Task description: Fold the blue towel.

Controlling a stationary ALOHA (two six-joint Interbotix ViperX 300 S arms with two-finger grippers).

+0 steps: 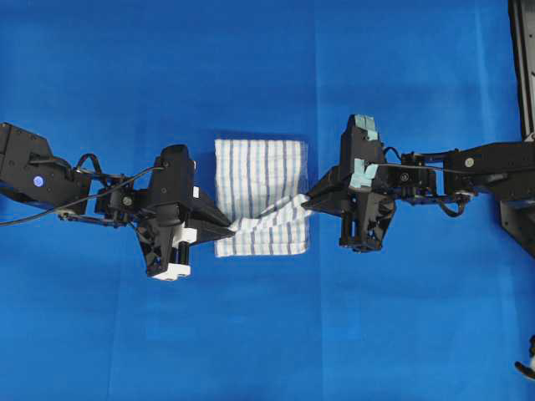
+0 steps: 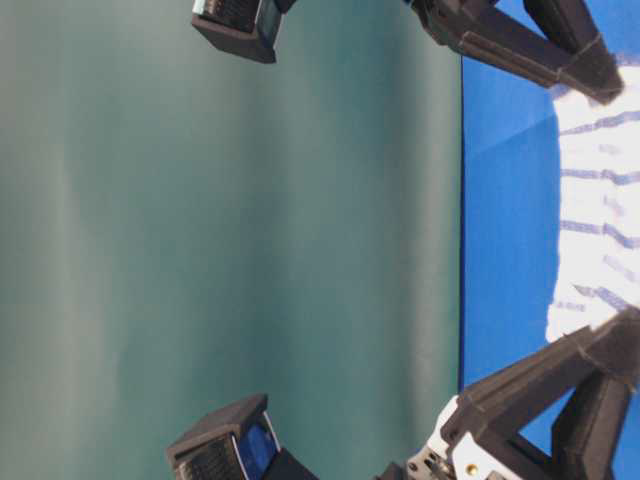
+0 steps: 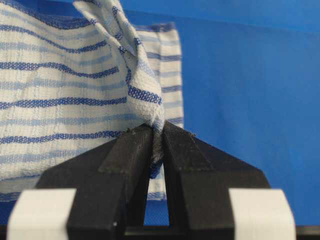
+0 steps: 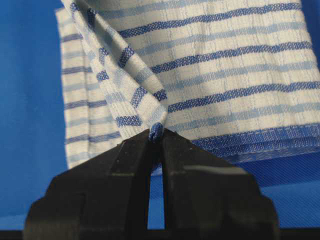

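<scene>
The blue towel is pinched at its near corners by the left gripper and right gripper; the rest lies beyond, toward the far edge

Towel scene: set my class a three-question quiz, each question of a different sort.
1. True or false: both grippers are shut on the towel.
2. Multiple choice: the left gripper grips the towel's (A) middle (B) edge (C) nothing.
3. Fill in: the towel's stripes are ____.

Key:
1. True; the right gripper pinches cloth too.
2. B
3. blue
</scene>
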